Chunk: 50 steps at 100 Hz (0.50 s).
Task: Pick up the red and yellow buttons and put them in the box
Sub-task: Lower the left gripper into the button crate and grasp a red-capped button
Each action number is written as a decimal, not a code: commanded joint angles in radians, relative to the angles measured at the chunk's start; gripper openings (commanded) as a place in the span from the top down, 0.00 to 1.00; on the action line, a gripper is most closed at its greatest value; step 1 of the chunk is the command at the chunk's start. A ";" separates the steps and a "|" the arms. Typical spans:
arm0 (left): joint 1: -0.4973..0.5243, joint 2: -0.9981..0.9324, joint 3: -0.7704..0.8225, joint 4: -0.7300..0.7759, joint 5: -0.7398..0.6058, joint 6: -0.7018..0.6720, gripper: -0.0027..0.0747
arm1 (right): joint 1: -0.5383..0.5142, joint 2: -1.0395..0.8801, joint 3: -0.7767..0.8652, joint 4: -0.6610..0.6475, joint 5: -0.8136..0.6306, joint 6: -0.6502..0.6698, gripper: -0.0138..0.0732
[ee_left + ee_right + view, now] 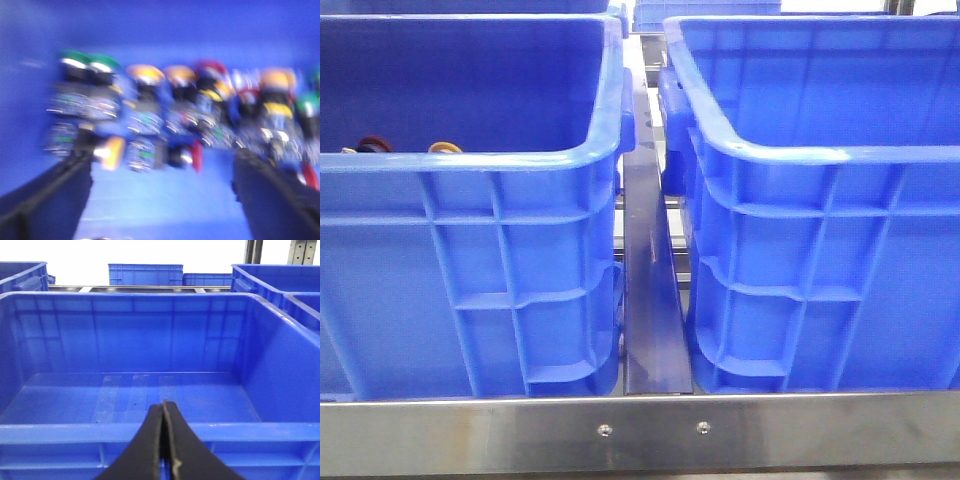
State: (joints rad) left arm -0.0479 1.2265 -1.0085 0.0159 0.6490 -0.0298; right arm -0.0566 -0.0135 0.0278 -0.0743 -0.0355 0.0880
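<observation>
The left wrist view is blurred. My left gripper (pixel 161 167) is open and empty inside a blue crate, its dark fingers (pixel 55 195) apart over the floor. Just beyond it, a yellow button (pixel 112 152) and a red button (pixel 195 156) lie on their sides in front of a row of several mixed buttons. In the front view only a red cap (pixel 375 143) and a yellow cap (pixel 445 147) peek over the left crate's (pixel 470 260) rim. The box (pixel 820 260), with a pale scuff on its front rim, stands on the right. My right gripper (pixel 164 406) is shut and empty before the box (pixel 125 432), which has nothing in it.
A metal rail (pixel 650 290) runs between the two crates and a steel edge (pixel 640 430) crosses the front. More blue crates (pixel 145 274) stand behind and to the side. Green-capped buttons (pixel 75 59) sit in the row. Neither arm shows in the front view.
</observation>
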 commanded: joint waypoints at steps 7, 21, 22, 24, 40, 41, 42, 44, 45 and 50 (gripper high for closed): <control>-0.062 0.086 -0.127 -0.008 0.025 0.008 0.22 | -0.003 -0.017 0.005 -0.012 -0.074 0.001 0.96; -0.082 0.191 -0.212 -0.008 0.072 0.008 0.22 | -0.003 -0.017 0.005 -0.012 -0.074 0.001 0.96; -0.082 0.196 -0.216 -0.008 0.074 0.008 0.22 | -0.003 -0.017 0.005 -0.012 -0.074 0.001 0.96; -0.082 0.212 -0.228 -0.008 0.081 0.008 0.22 | -0.003 -0.017 0.005 -0.012 -0.074 0.001 0.96; -0.082 0.325 -0.305 0.028 0.098 0.008 0.24 | -0.003 -0.017 0.005 -0.012 -0.074 0.001 0.96; -0.082 0.329 -0.308 0.028 0.098 0.008 0.24 | -0.003 -0.017 0.005 -0.012 -0.074 0.001 0.96; -0.082 0.338 -0.313 0.028 0.101 0.008 0.24 | -0.003 -0.017 0.005 -0.012 -0.074 0.001 0.96; -0.082 0.351 -0.321 0.028 0.101 0.008 0.24 | -0.003 -0.017 0.005 -0.012 -0.074 0.001 0.96; -0.082 0.355 -0.323 0.028 0.101 0.008 0.24 | -0.003 -0.017 0.005 -0.012 -0.074 0.001 0.96; -0.082 0.383 -0.340 0.028 0.108 0.008 0.24 | -0.003 -0.017 0.005 -0.012 -0.074 0.001 0.96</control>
State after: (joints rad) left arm -0.1233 1.5996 -1.2886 0.0382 0.7787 -0.0209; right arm -0.0566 -0.0135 0.0278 -0.0743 -0.0355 0.0880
